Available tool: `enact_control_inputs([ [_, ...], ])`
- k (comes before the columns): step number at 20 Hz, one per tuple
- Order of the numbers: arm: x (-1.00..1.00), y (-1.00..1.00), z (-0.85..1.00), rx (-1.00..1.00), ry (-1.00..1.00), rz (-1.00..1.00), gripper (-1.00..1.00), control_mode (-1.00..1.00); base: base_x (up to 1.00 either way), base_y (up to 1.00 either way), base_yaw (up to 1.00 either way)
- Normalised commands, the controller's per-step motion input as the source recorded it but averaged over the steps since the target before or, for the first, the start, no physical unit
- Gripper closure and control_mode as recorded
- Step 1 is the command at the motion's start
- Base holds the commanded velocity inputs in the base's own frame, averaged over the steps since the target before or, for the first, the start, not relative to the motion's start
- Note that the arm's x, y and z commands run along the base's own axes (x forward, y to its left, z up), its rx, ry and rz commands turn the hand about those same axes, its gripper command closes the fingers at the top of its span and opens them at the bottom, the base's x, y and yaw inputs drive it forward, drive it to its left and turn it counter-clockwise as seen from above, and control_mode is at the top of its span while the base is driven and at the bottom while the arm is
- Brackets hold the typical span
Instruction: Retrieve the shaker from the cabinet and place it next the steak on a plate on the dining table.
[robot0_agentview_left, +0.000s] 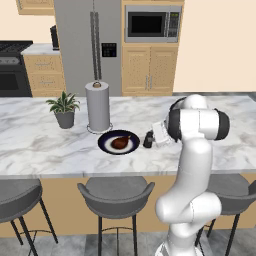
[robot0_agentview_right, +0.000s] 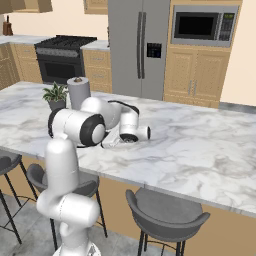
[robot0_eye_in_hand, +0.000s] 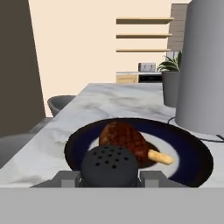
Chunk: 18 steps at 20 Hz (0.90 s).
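On dining table (robot0_agentview_left: 30, 145), tool (robot0_eye_in_hand: 109, 178) gripping shaker (robot0_eye_in_hand: 109, 165), beside plate (robot0_eye_in_hand: 192, 153), steak (robot0_eye_in_hand: 124, 139)

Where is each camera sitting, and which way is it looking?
Left base view: behind the arm on its left, looking down over the dining table at the plate, steak and shaker; the white arm rises at lower right.
Right base view: behind on the right, facing the same table; the arm rises at lower left.
Hand view: on the hand, looking low across the table past the shaker, held in the gripper, to the steak.
Shared: both base views show the paper towel roll and plant.
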Motion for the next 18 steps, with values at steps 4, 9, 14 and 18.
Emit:
enact_control_inputs([
  [4, 0.26, 0.0, -0.13, 0.0, 0.0, -0.02, 1.0, -1.0, 0.0, 0.0, 0.0],
  [9, 0.21, 0.0, -0.24, 0.0, 0.0, 0.0, 1.0, -1.0, 0.0, 0.0, 0.0],
  [14, 0.11, 0.0, -0.35, -0.01, 0.04, 0.0, 1.0, -1.0, 0.0, 0.0, 0.0],
  [18, 0.16, 0.0, -0.22, -0.02, 0.01, 0.0, 1.0, -1.0, 0.0, 0.0, 0.0],
])
